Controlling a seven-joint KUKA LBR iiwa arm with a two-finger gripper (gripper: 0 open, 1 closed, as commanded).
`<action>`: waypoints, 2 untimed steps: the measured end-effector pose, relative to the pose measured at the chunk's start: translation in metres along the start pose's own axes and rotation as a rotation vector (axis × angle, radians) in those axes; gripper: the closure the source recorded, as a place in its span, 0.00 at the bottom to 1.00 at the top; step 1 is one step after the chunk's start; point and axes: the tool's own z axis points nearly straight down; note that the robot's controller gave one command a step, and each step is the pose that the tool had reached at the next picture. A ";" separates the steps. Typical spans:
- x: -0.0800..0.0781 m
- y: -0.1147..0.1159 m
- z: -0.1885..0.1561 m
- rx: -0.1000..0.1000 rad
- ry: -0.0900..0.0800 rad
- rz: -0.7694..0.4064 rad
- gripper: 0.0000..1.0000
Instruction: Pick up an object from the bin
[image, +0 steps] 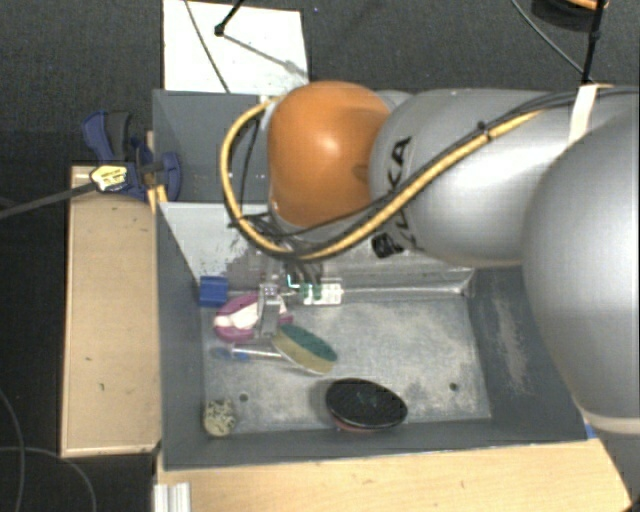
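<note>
Progress: nothing is up in the air yet, so I'd say the pick is 0% done and everything sits on the floor of the bin (420, 340).
Gripper (270, 308): down low in the bin's left half, closer to the back wall than the front edge.
Grip: honestly can't tell if it's released or clenched.
Closest thing: a pink and white piece (236, 318), just beside the gripper on the left-wall side; touching or not, can't say.
Also close: a tan and green oval pad (305, 347) just to the front, and a thin blue stick (245, 352).
Further off: blue block (211, 291) by the left wall, black disc (366, 403) near the front edge, speckled lump (220, 417) in the front-left corner.
Left to do: grab and lift, I reckon.
</note>
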 end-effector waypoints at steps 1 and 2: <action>0.044 -0.062 0.079 0.005 0.004 -0.015 0.00; 0.010 -0.119 0.131 0.001 -0.002 0.051 0.00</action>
